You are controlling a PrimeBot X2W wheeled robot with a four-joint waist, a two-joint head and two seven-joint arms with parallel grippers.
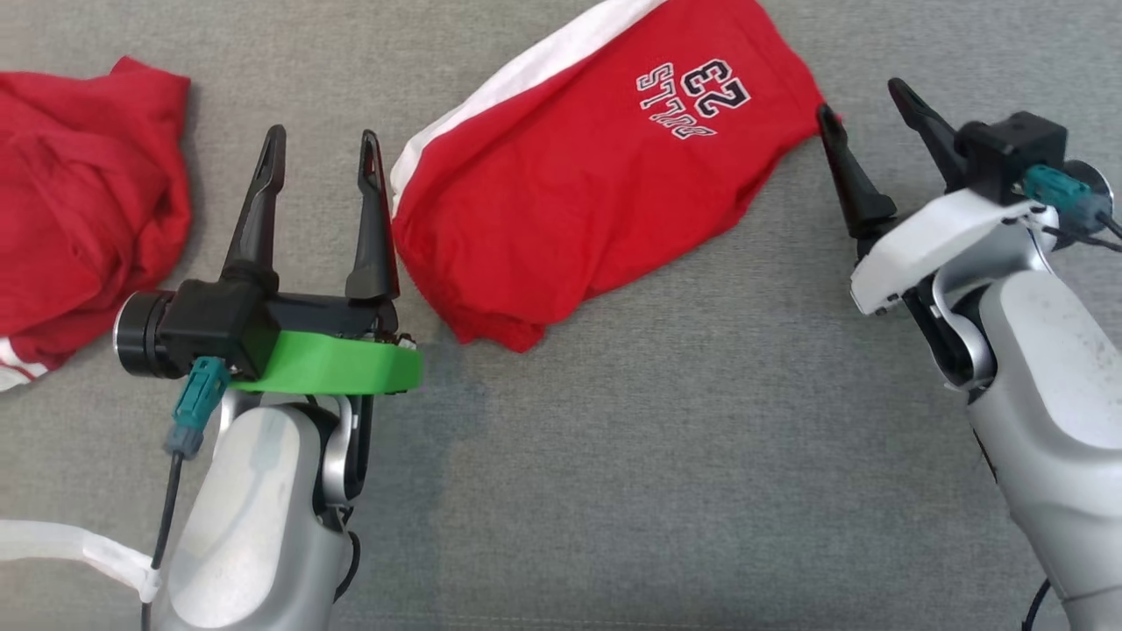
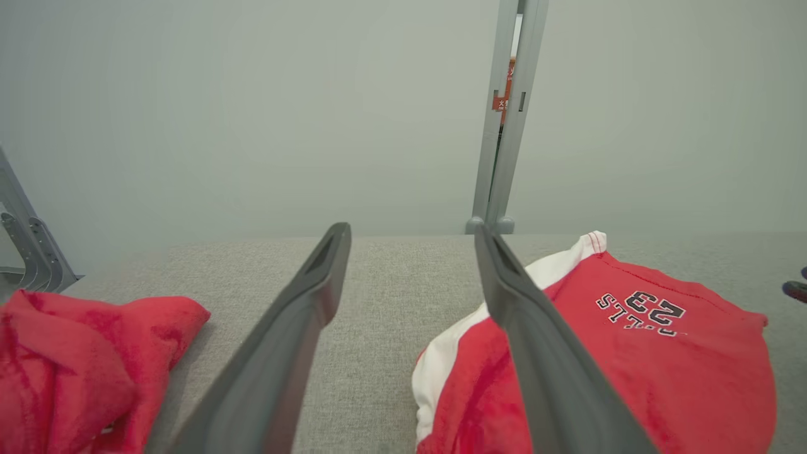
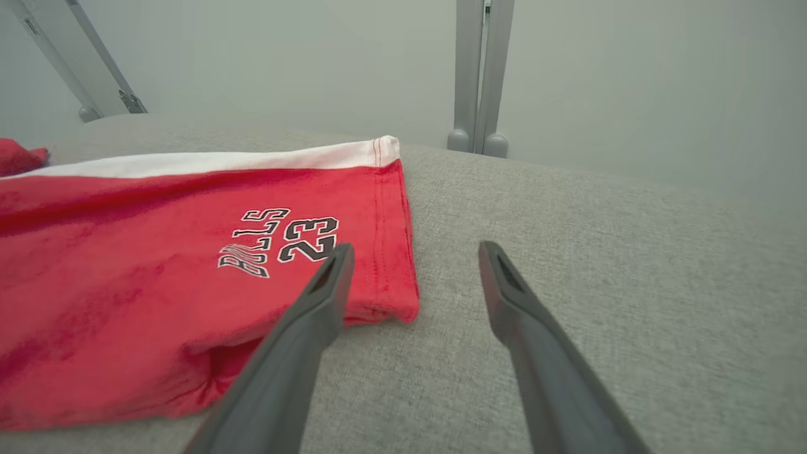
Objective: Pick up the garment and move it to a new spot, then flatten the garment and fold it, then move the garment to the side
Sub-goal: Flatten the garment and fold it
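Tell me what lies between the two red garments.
In the head view, the left pincer stands between the crumpled garment and the printed garment, over grey surface.

Stock on the grey surface (image 1: pixel 666 456): 2 garments, 2 grippers, fittings as listed
Garments, 2, both red: 1 printed garment (image 1: pixel 570 193), bearing 1 white stripe (image 1: pixel 526 74) and 1 number print (image 1: pixel 714 92); 1 crumpled garment (image 1: pixel 79 202). Grippers, 2: left gripper (image 1: pixel 323 134) and right gripper (image 1: pixel 860 97), 2 dark fingers apiece, 4 in total. Wrist collars, 2: 1 green collar (image 1: pixel 337 368), 1 white collar (image 1: pixel 938 237). Teal connectors, 2: left connector (image 1: pixel 195 407), right connector (image 1: pixel 1052 186). Wrist cameras, 2: left camera (image 1: pixel 206 326), right camera (image 1: pixel 1012 145). Frame parts behind the surface: 1 upright post (image 2: pixel 504 126), 1 slanted brace (image 2: pixel 28 236). Surface, 1
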